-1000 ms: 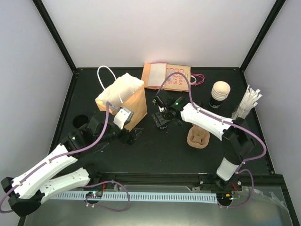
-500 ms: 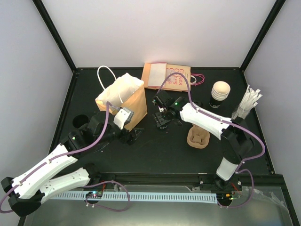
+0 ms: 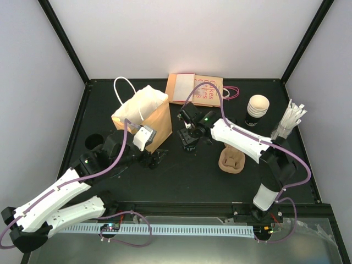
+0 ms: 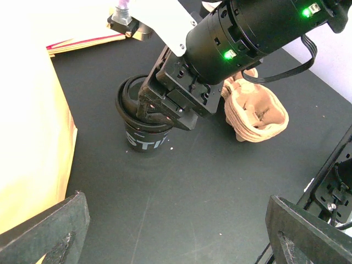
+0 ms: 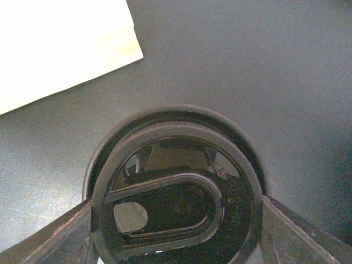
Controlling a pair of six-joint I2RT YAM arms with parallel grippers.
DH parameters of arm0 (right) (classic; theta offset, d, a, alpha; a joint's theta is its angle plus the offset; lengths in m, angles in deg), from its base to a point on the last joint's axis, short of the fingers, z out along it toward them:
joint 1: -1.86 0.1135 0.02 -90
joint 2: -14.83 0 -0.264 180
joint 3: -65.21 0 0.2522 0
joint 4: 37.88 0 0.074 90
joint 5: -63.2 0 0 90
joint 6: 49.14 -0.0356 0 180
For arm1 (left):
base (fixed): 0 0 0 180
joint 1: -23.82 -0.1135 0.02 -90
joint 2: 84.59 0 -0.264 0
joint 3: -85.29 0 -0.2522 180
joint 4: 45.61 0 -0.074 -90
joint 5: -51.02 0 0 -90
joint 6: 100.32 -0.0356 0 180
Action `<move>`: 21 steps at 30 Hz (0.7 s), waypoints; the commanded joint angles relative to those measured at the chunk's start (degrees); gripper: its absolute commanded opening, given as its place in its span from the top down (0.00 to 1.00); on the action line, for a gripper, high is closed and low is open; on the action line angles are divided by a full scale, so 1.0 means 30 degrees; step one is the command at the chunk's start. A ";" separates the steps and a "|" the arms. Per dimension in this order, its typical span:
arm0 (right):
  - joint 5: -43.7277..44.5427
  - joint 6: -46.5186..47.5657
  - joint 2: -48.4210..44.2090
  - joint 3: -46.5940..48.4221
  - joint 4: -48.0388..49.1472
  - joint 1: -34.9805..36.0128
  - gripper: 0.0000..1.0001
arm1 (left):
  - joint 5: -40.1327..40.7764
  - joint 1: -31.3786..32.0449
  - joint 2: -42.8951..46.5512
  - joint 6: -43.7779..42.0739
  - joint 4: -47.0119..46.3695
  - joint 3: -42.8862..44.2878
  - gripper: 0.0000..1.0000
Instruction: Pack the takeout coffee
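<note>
The takeout coffee (image 4: 144,140) is a small black cup with a round black lid (image 5: 176,203). It stands upright on the black table just right of the brown paper bag (image 3: 144,113). My right gripper (image 3: 188,140) comes down over it. Its two fingers press on the lid's rim from both sides in the right wrist view (image 5: 176,231). The left wrist view shows the same grip on the cup's top (image 4: 165,110). My left gripper (image 3: 157,159) is open and empty, high over the table in front of the bag, with its fingers (image 4: 55,231) spread wide.
A brown pulp cup carrier (image 3: 232,160) lies right of the cup. A stack of cups (image 3: 257,109) and white wrapped straws (image 3: 290,121) stand at the far right. A flat printed bag (image 3: 195,88) lies at the back. A dark round thing (image 3: 93,141) sits at the left.
My right gripper has shifted slightly up and left around the cup. The left arm has not moved.
</note>
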 commanded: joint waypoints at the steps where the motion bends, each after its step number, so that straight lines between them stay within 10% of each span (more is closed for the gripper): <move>1: 0.0346 -0.0023 0.0357 0.0635 -0.0175 -0.0121 0.26 | 0.0014 0.0075 0.0010 0.0069 0.0140 0.0297 0.10; 21: 0.0508 -0.0075 0.0861 -0.0023 -0.0128 -0.0115 0.26 | 0.0015 0.0085 -0.0166 0.0017 0.0111 0.0294 0.10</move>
